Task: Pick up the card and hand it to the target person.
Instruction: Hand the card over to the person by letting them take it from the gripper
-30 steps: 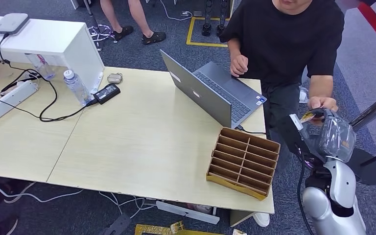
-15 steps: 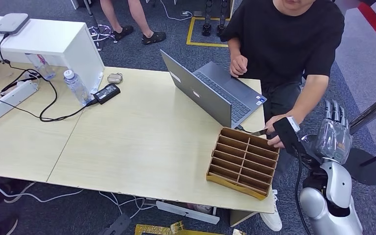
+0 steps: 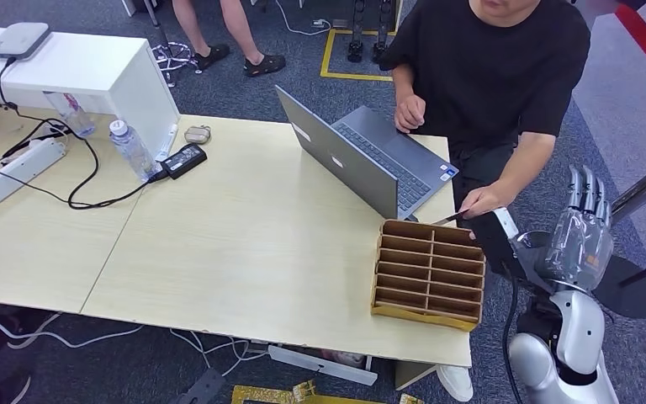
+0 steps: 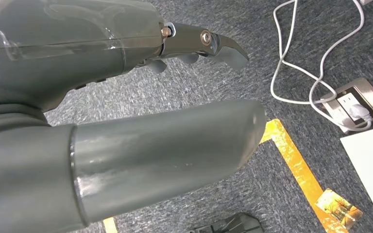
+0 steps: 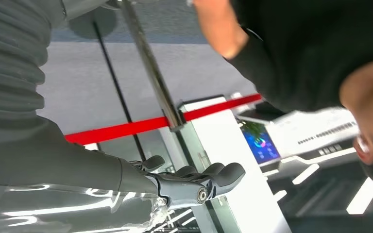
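A: Card (image 3: 449, 219)?
B: Thin, dark, flat; pinched in the person's hand (image 3: 481, 202), just above the far right corner of the cardboard divider tray (image 3: 427, 272). A second ago it was at the right robot hand.
A: Right robot hand (image 3: 583, 231) now?
B: Grey, glossy, plastic-wrapped, fingers straight and spread, holding nothing, right of the bench (image 3: 244, 244).
A: Left robot hand (image 4: 126, 58)?
B: Over speckled carpet, fingers loosely extended, nothing held.
A: Clutter?
B: Open grey laptop (image 3: 362, 156) behind tray, which has shifted squarer.
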{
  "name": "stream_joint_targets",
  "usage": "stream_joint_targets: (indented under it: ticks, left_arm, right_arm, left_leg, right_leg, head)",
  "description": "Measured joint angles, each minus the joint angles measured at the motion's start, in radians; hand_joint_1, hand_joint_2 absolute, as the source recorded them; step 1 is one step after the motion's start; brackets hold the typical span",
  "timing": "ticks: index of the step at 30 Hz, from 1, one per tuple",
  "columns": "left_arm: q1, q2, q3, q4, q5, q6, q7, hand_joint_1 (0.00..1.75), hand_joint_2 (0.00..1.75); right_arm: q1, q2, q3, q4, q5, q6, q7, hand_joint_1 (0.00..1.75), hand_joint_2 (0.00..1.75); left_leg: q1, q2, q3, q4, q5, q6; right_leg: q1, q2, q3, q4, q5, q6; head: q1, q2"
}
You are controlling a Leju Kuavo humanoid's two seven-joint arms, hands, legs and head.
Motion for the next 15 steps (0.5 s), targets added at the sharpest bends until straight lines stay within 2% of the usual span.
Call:
stream_joint_targets:
  ticks: [3,10,13,15]
  left_arm:
    - [0.000,-0.001,0.000,0.000,0.008,0.005,0.005,0.00,0.00]
    - [0.001,-0.003,0.005,0.000,0.026,0.018,0.011,0.00,0.00]
    - [0.001,-0.003,0.010,0.000,0.029,0.024,0.016,0.00,0.00]
    - [0.001,-0.003,0.013,0.000,0.033,0.027,0.017,0.00,0.00]
  right_arm:
    - [0.043,0.017,0.001,-0.062,-0.023,-0.079,-0.048,0.00,1.75]
    - [0.187,0.040,0.014,-0.196,-0.176,-0.278,-0.145,0.00,1.75]
    - [0.241,0.047,0.030,-0.218,-0.286,-0.305,-0.207,0.00,1.75]
    - [0.268,0.051,0.049,-0.221,-0.433,-0.285,-0.274,0.00,1.75]
  left_leg:
    - [0.000,0.000,0.000,0.000,0.000,0.000]
    - [0.000,-0.001,0.000,0.000,0.000,0.000]
    - [0.000,-0.001,0.000,0.000,0.000,0.000]
    - [0.000,-0.001,0.000,0.000,0.000,0.000]
  right_leg:
    - [0.000,0.000,0.000,0.000,0.000,0.000]
    - [0.000,-0.001,0.000,0.000,0.000,0.000]
    - [0.000,-0.001,0.000,0.000,0.000,0.000]
    - [0.000,-0.001,0.000,0.000,0.000,0.000]
  head:
    - [0.000,0.000]
    - [0.000,0.000]
    - [0.000,0.000]
    - [0.000,0.000]
